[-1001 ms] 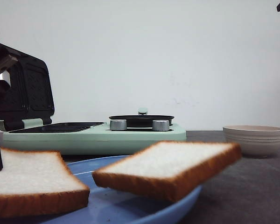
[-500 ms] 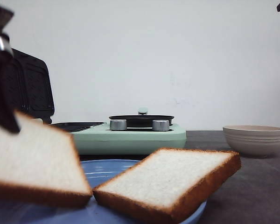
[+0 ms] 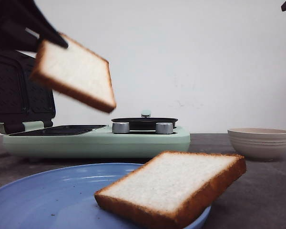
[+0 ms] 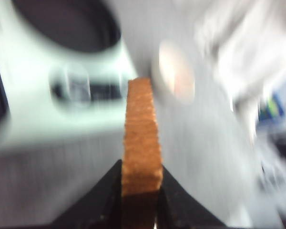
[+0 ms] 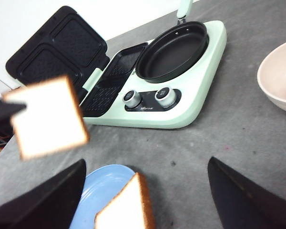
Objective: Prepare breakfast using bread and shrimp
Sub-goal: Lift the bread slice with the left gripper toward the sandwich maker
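Two bread slices here: we're holding one bread slice point(image 3: 75, 72) up in the air with our left gripper point(image 4: 139, 191), fingers pinching its crust edge, tilted over the left end of the mint-green sandwich maker point(image 3: 133, 138). Our other bread slice point(image 3: 174, 185) is lying on the blue plate point(image 3: 43, 200), overhanging its right rim. Our right gripper point(image 5: 145, 191) is hanging above with fingers spread wide. Beige bowl point(image 3: 260, 142) is sitting far right.

Low front camera faces the cooker point(image 3: 97, 136); both wrist cameras share it.
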